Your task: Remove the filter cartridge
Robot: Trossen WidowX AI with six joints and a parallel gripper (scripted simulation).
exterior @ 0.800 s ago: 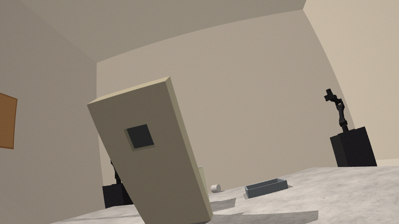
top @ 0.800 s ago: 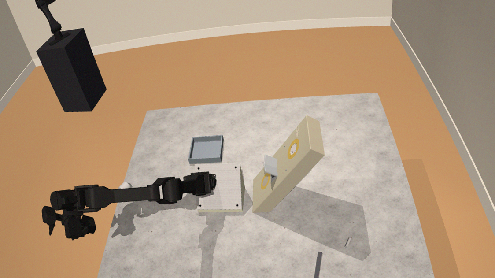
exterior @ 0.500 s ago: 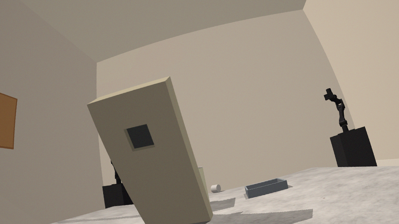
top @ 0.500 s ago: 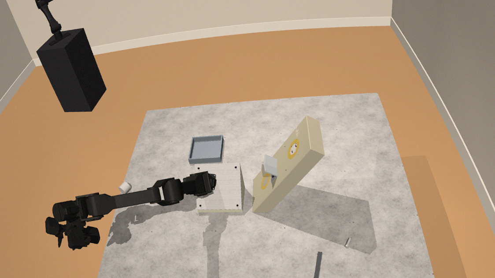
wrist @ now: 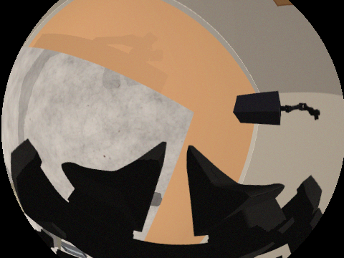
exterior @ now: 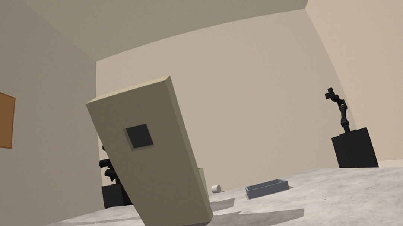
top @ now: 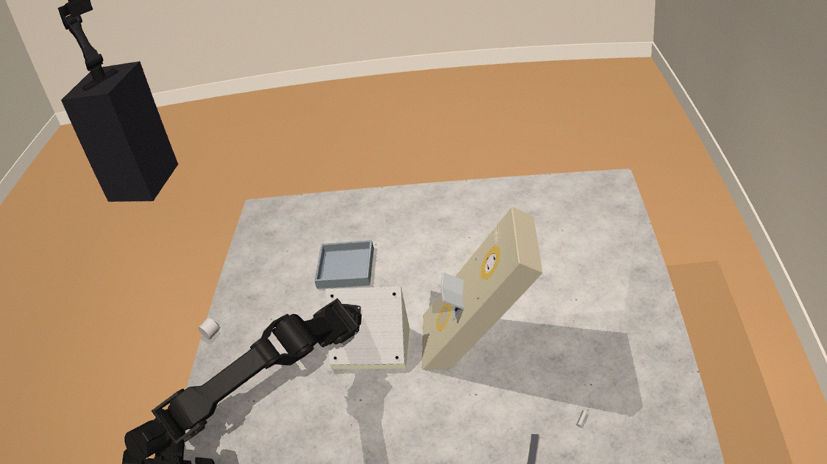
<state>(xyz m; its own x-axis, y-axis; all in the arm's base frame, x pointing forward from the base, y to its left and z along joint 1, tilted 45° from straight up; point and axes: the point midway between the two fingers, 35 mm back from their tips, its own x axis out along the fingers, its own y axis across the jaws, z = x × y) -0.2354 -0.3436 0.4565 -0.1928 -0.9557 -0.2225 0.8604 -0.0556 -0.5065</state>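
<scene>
My black parallel-jaw gripper (wrist: 177, 158) hangs in the lower middle of the wrist view with its two dark fingers drawn close, a narrow gap between them and nothing gripped. In the top view my black arm (top: 241, 362) reaches from the pale square block (top: 376, 326) to the lower left. The round white filter cartridge with its yellow ring (top: 490, 262) sits in the tilted beige service panel (top: 511, 284) right of centre, well apart from the grey open tray (top: 344, 264).
</scene>
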